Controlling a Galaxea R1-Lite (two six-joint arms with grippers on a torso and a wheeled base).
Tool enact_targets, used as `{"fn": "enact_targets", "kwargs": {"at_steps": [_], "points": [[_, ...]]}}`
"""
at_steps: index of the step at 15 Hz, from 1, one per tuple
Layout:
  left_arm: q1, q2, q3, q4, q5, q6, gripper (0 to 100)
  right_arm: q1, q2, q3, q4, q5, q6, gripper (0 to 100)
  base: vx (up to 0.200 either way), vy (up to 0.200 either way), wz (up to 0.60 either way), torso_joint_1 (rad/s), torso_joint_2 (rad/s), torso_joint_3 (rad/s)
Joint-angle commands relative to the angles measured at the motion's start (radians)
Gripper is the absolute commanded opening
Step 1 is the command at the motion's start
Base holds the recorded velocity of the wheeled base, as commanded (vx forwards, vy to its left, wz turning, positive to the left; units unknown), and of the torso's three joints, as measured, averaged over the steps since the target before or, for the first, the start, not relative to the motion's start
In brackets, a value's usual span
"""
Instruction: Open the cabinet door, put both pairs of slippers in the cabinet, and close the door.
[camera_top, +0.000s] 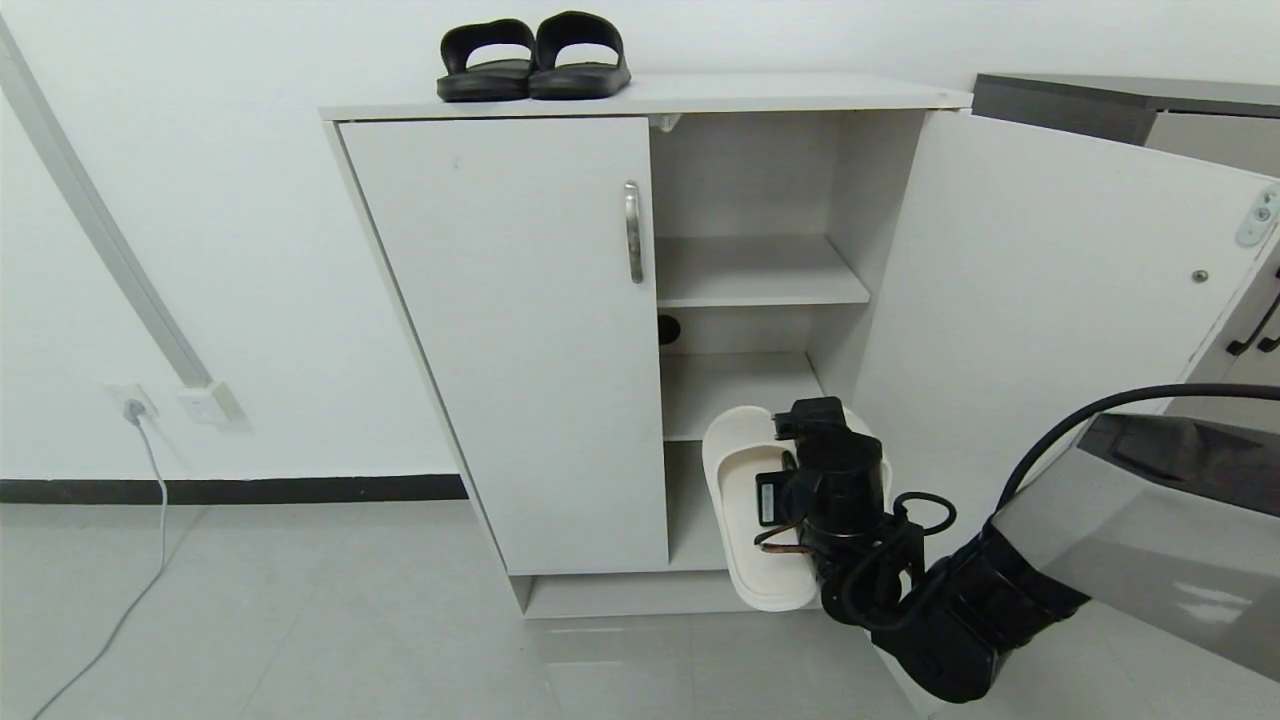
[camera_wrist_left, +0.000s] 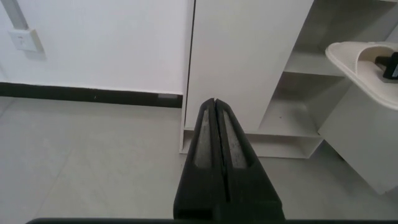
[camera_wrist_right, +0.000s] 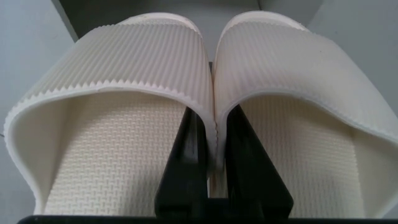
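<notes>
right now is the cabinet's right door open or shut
Open: the right door stands swung wide, showing the shelves inside; the left door is shut.

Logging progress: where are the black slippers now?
In the head view, the black slippers sit on the cabinet top, left side, above the closed door.

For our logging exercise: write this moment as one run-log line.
right jaws: shut on white slippers, before open cabinet | left jaws: shut, empty | black slippers: on cabinet top
</notes>
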Motion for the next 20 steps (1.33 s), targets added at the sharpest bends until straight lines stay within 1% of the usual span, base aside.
{"fn": "enact_targets", "kwargs": {"at_steps": [1, 7, 12, 16, 19, 20], "points": [[0.0, 0.002, 0.0, 0.0, 0.001, 0.0, 0, -0.003, 0.002, -0.002, -0.003, -0.001, -0.001, 0, 0.0, 0.0, 0.0, 0.0, 0.0, 0.0], [0.0, 0.002, 0.0, 0.0, -0.002, 0.0, 0, -0.016, 0.005, -0.016, -0.001, 0.005, -0.009, 0, 0.0, 0.0, 0.0, 0.0, 0.0, -0.018], [0.0, 0.002, 0.0, 0.0, -0.002, 0.0, 0, -0.005, 0.019, -0.036, -0.001, 0.006, -0.009, 0, 0.0, 0.0, 0.0, 0.002, 0.0, -0.179], [0.0, 0.002, 0.0, 0.0, -0.002, 0.0, 0, 0.0, 0.039, -0.105, 0.005, 0.034, -0.027, 0, 0.0, 0.0, 0.0, 0.002, 0.0, -0.19], [0.0, 0.002, 0.0, 0.0, -0.004, 0.001, 0, -0.005, 0.036, -0.104, 0.004, 0.039, -0.029, 0, 0.0, 0.0, 0.0, 0.004, 0.0, -0.201], [0.0, 0.002, 0.0, 0.0, -0.004, 0.001, 0, -0.005, 0.035, -0.099, -0.003, 0.069, -0.029, 0, 0.0, 0.0, 0.0, 0.002, 0.0, -0.207]]}}
